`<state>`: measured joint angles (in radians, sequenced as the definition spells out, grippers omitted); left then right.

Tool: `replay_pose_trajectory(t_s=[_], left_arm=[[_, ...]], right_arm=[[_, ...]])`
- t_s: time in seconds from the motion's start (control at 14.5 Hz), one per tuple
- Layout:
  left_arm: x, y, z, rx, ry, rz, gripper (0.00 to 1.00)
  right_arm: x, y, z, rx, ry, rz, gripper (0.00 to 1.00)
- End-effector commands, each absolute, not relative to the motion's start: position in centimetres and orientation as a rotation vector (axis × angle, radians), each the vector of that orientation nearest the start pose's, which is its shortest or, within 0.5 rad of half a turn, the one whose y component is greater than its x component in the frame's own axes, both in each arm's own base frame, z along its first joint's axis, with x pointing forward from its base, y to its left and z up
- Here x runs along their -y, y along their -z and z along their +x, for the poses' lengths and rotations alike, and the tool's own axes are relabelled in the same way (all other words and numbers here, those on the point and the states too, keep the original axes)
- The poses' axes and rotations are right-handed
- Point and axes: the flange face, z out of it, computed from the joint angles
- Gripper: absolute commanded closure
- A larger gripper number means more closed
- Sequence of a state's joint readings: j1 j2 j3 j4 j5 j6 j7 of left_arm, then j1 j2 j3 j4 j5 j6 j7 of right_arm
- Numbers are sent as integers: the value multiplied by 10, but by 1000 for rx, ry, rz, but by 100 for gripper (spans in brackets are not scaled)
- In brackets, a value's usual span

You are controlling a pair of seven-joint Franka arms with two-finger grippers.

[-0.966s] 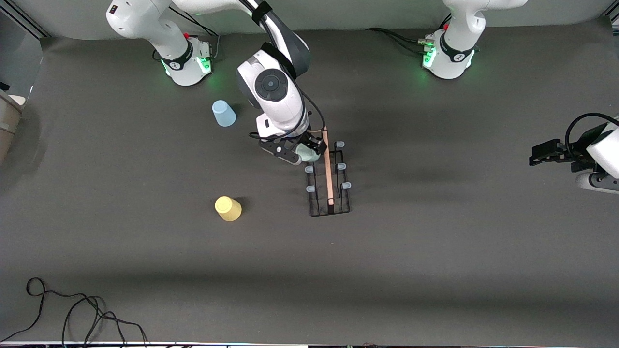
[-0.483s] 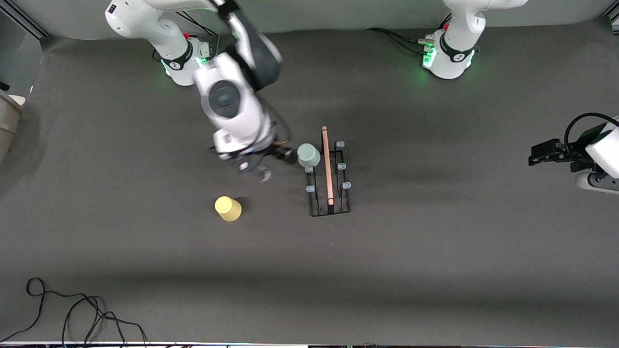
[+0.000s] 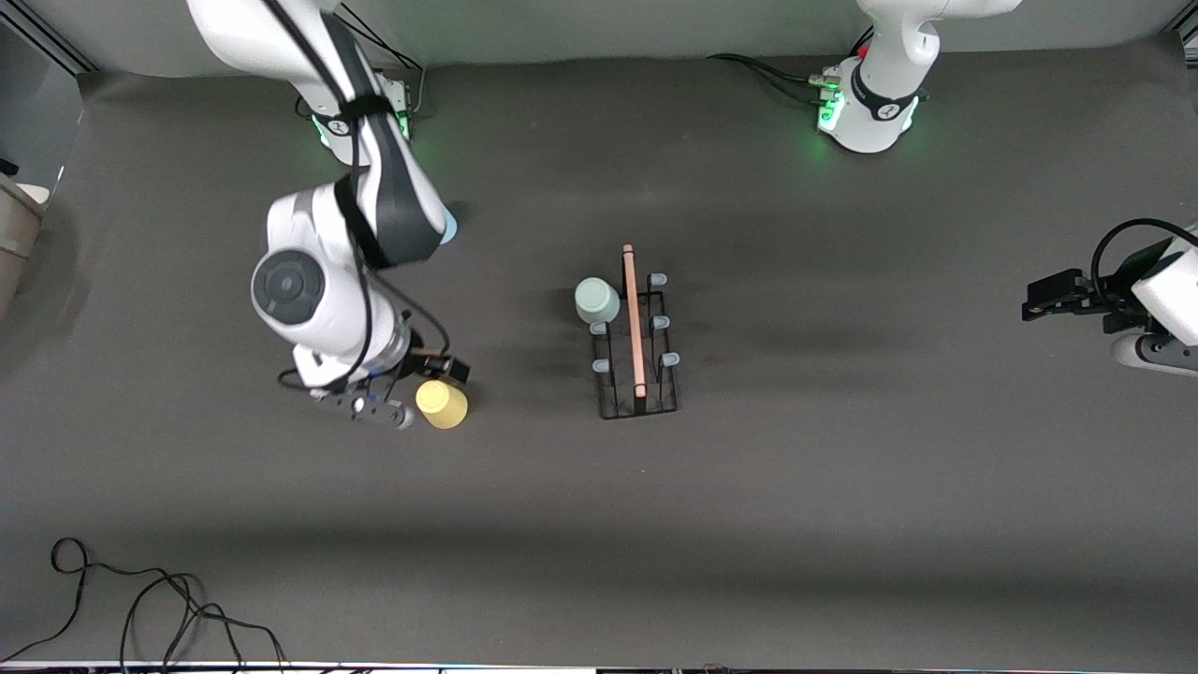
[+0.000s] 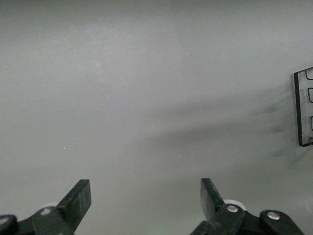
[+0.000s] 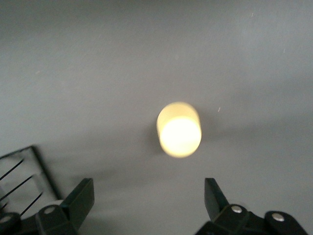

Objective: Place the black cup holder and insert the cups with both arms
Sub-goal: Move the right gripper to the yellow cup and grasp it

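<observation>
now right gripper [image 3: 412,398] has left grey-green cup [image 3: 596,300], beside yellow cup [image 3: 442,403].

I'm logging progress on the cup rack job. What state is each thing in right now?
black cup holder: standing on the table, five pegs bare.
grey-green cup: upside down on a peg.
yellow cup: on the table, free.
blue cup: mostly hidden.
right gripper: open above yellow cup.
left gripper: open, waiting.
</observation>
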<state>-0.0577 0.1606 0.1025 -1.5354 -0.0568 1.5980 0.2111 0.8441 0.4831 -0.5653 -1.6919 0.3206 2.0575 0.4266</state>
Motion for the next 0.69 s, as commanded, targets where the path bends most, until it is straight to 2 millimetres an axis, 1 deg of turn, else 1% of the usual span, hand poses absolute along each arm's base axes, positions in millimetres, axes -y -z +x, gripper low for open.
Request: replay_pose_trajectory(t_s=[0.0,0.21,0.28,0.34,0.41,0.48,0.62], left_arm=[[-16,-553,602,-281,-155,-3167,0],[-16,-553,603,-301,-146,-3126,0],[-16,-553,603,-301,-144,-3124,0],[-16,-554,603,-301,-140,-3121,0],[-18,-555,604,-301,-128,-3107,0],[-17,-557,607,-299,-96,-3101,0],[-16,-561,611,-274,-24,-3099,0]], right_arm=[[-240,-305,629,-356,-22,-3070,0],[-230,-267,634,-299,-27,-3065,0],[-224,-253,635,-309,-21,-3081,0],[-222,-242,632,-312,1,-3089,0],[-219,-234,630,-301,11,-3097,0],[-217,-230,627,-276,-1,-3103,0],[-207,-224,619,-238,-36,-3108,0]])
